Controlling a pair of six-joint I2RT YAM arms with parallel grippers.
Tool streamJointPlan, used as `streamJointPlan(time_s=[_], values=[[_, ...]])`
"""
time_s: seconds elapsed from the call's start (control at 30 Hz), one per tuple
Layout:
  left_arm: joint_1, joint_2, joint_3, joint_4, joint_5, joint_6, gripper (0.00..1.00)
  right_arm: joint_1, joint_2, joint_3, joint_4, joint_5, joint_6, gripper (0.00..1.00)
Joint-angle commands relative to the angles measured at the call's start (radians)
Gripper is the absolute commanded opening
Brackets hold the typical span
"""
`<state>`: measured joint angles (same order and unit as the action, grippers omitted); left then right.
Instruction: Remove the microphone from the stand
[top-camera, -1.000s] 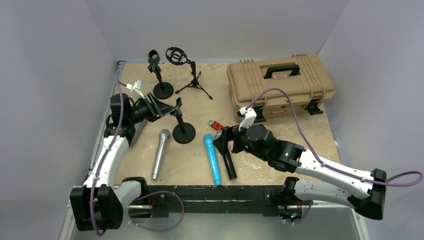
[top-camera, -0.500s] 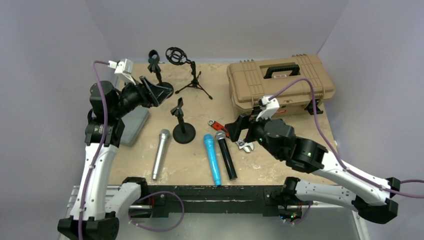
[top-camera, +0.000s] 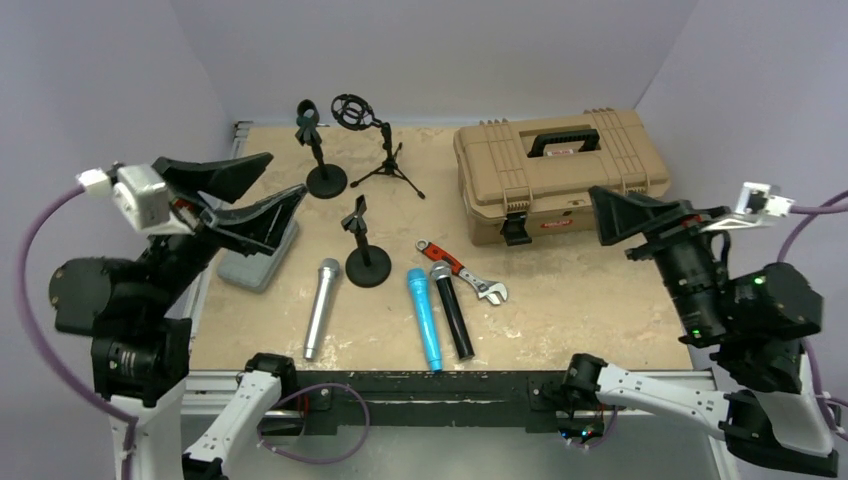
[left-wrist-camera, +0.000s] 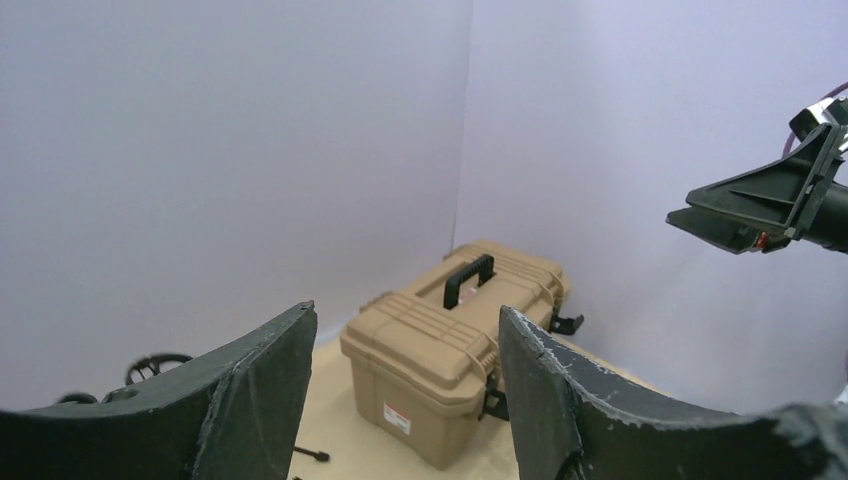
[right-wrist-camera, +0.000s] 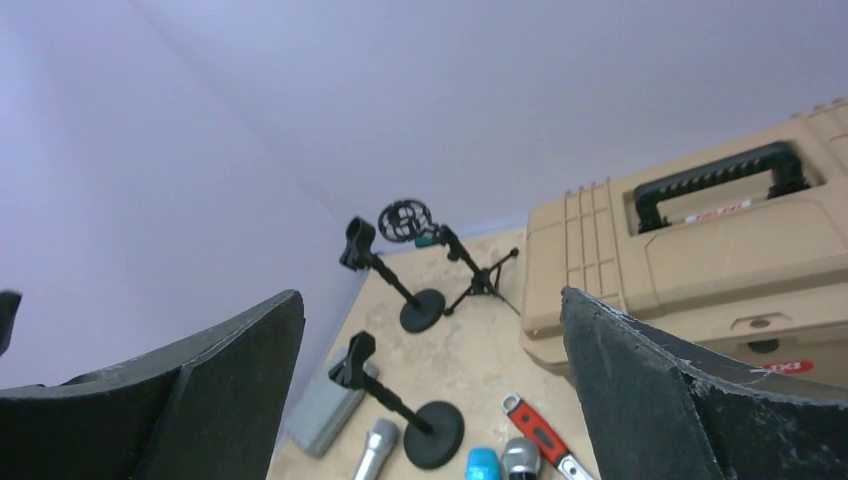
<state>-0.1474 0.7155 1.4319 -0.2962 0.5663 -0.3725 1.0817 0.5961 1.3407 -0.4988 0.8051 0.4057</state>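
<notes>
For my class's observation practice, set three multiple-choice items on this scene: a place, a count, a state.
1. The blue microphone lies: A left of both others; B between the silver microphone and the black microphone; C right of both.
2. Microphones on the table: A two; B four; C three.
3. The left gripper and right gripper are: A both open; B both shut; C one shut.
Answers: B, silver on its left, black on its right; C, three lie flat; A, both stand spread and empty.
</notes>
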Motion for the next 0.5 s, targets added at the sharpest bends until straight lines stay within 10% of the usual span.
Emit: streamJointPlan(time_s=[0.0, 0.47], values=[[-0.006, -0.036, 0.029, 0.028, -0.070, 0.069, 0.66, 0.004, -0.001, 0.052, 0.025, 0.082, -0.096, 0.99], [-0.006, -0.053, -0.012, 0.050, -0.103, 0.062, 0.68, 0.004, -0.163, -0.009, 0.218, -0.005, -0.165, 0.99]])
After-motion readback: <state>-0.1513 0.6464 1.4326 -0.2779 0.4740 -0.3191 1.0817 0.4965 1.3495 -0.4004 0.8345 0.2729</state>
